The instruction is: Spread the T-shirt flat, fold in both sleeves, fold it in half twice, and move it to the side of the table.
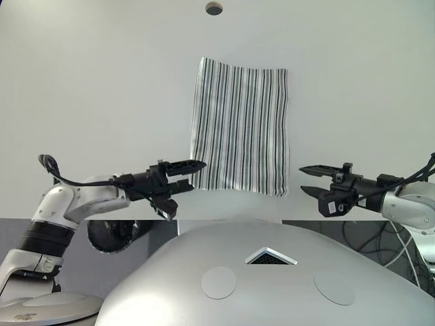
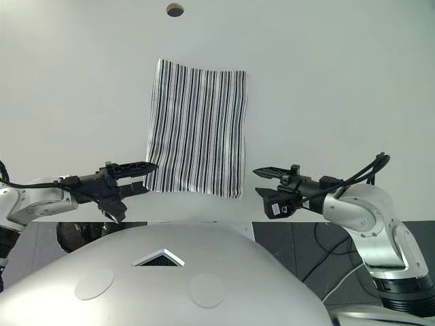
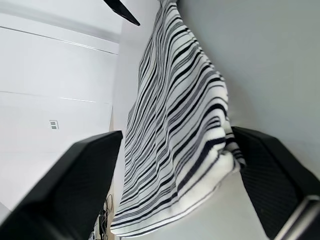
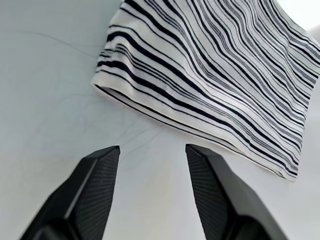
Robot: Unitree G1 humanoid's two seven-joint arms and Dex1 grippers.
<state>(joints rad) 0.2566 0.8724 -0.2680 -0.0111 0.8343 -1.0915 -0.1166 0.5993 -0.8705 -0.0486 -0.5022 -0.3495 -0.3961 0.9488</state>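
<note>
Limp black-and-white striped fabric T-shirt [image 1: 239, 125], folded flat. Likely best pinched at near corners. Left fingers [image 1: 187, 164] and right fingers [image 1: 316, 168] released, empty.

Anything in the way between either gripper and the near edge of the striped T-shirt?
Nothing visible. The left gripper is open at the near left corner of the folded T-shirt; the right gripper is open just short of the near right corner, with only bare table between.
</note>
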